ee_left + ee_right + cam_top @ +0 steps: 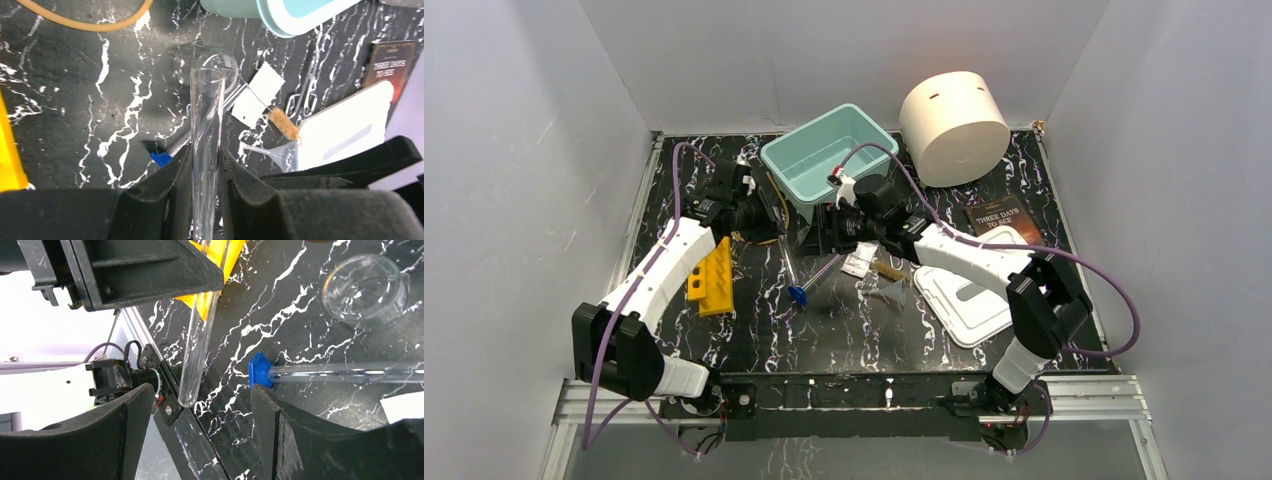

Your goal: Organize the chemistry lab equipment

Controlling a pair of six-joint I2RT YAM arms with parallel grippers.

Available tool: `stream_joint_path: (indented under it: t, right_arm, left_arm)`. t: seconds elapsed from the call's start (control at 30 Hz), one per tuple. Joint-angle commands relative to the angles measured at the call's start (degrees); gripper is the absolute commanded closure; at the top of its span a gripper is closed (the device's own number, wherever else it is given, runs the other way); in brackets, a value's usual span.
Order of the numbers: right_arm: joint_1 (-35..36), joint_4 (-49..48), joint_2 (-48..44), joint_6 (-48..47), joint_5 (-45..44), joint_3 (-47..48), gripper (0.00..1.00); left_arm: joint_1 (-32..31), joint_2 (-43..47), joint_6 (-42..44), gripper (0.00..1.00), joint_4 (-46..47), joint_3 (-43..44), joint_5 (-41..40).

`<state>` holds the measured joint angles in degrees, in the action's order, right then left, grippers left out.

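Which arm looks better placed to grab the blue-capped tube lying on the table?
Probably right. The right hand is open, the blue-capped tube right by it; the left hand is shut on a clear test tube.

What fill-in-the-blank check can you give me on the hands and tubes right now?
1. The left hand grips a bare glass tube, and the right hand is ____.
2. The other tube, lying on the table, has a ____ cap.
3. The rack is coloured ____.
Missing words: open; blue; yellow.
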<state>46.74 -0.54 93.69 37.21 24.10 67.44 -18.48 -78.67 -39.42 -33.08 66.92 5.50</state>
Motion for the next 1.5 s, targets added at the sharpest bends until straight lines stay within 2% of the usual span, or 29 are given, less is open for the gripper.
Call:
stream_joint_path:
  t: [0.0,0.3,0.6,0.93,1.07,1.1,1.13,1.23,1.3,1.37,1.47]
  right_arm:
    - [0.5,-5.4,2.0,0.6,4.2,3.3,0.2]
    - [1.0,-8.6,5.5,4.9,5.2,3.2,0.24]
    - [1.2,-15.0,7.4,9.5,9.4,1.5,0.37]
    - [1.2,-18.1,8.6,12.7,11.5,0.9,0.73]
    - [1.2,-18.5,7.9,12.6,10.8,0.0,0.77]
    - [1.2,-18.5,7.8,12.2,10.8,0.1,0.77]
    - [1.2,-18.3,7.7,11.6,10.8,0.2,0.77]
    - [1.2,-17.9,6.9,9.3,11.1,0.3,0.77]
    - [1.0,-17.5,6.4,7.0,11.8,0.2,0.8]
    - [0.8,-16.8,5.8,4.2,13.1,0.6,0.81]
    - [0.7,-13.0,5.3,-1.5,13.8,1.8,0.81]
  left_arm:
    - [0.4,1.5,-3.5,0.9,-0.6,2.2,5.4]
    - [0.4,1.5,-7.3,0.91,2.1,0.8,7.6]
    - [0.4,1.8,-8.7,0.91,4.2,-1.7,8.0]
    - [0.4,2.1,-9.1,0.9,5.0,-2.4,8.6]
    - [0.5,2.5,-9.0,0.89,5.3,-2.5,8.6]
    - [0.5,2.5,-8.9,0.88,5.2,-2.4,8.6]
    - [0.6,2.7,-8.8,0.82,5.0,-2.2,8.6]
    - [1.0,3.6,-8.5,0.46,4.9,-1.7,9.0]
    - [1.9,4.2,-8.0,0.32,4.9,-1.2,10.0]
    - [3.6,4.6,-6.8,0.27,4.6,-0.2,12.8]
    - [6.9,5.2,-5.6,0.24,4.3,0.7,18.9]
